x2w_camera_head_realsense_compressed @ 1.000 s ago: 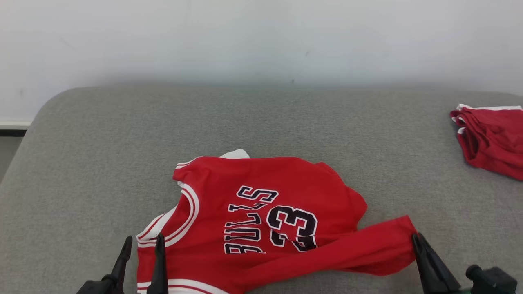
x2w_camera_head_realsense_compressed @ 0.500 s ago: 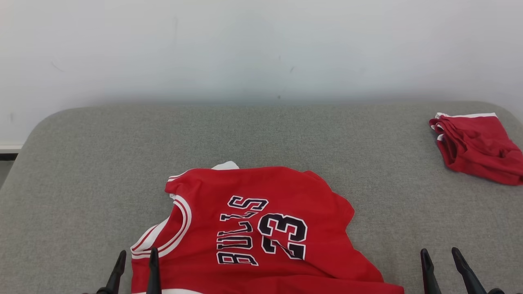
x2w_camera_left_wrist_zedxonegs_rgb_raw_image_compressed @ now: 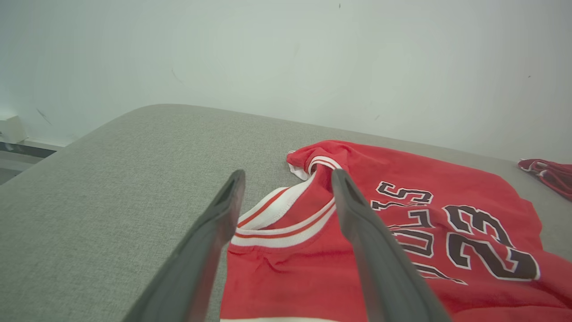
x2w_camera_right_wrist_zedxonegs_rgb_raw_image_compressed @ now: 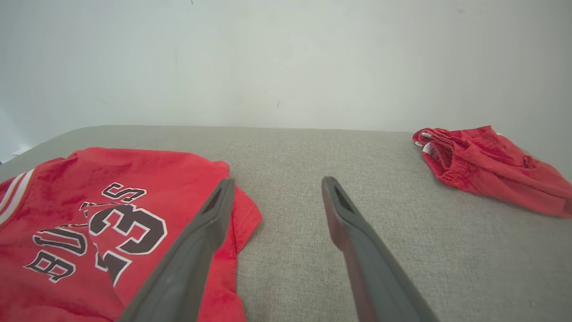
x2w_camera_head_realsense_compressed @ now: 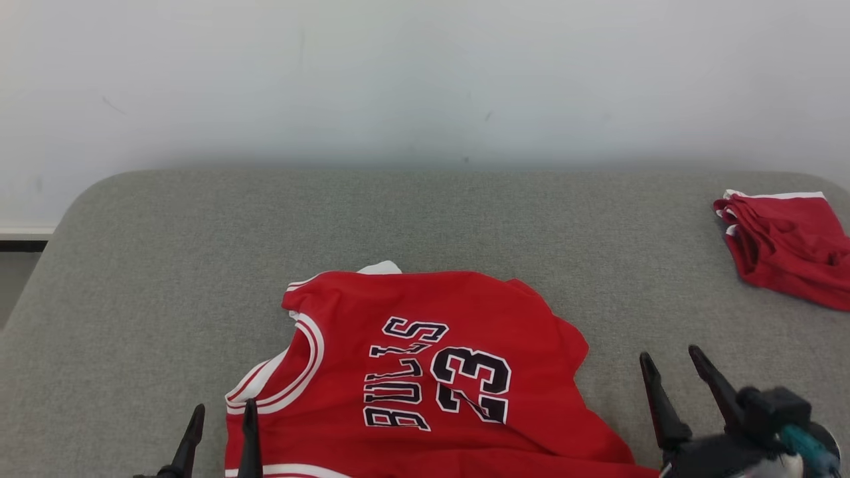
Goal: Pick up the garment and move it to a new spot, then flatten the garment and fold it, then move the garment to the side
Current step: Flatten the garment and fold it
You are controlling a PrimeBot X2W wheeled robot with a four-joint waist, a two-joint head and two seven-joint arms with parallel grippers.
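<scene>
With left claw (x2w_camera_head_realsense_compressed: 224, 405) and right claw (x2w_camera_head_realsense_compressed: 668, 352) wide open, empty, grip red mesh jersey (x2w_camera_head_realsense_compressed: 478, 312) by opposite edges; pull flat gently.

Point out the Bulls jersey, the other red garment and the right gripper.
Bulls jersey (x2w_camera_head_realsense_compressed: 468, 382), head view, on the number 23.
Other red garment (x2w_camera_head_realsense_compressed: 787, 249), head view, middle of the crumpled cloth.
Right gripper (x2w_camera_head_realsense_compressed: 668, 352), head view, midway between its fingertips.

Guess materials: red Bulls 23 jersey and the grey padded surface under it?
Red Bulls 23 jersey: looks like matte synthetic mesh knit; fine pitted texture, striped white-red trim. Grey padded surface: seems woven upholstery fabric; heathered matte weave, rounded soft-looking corners.
</scene>
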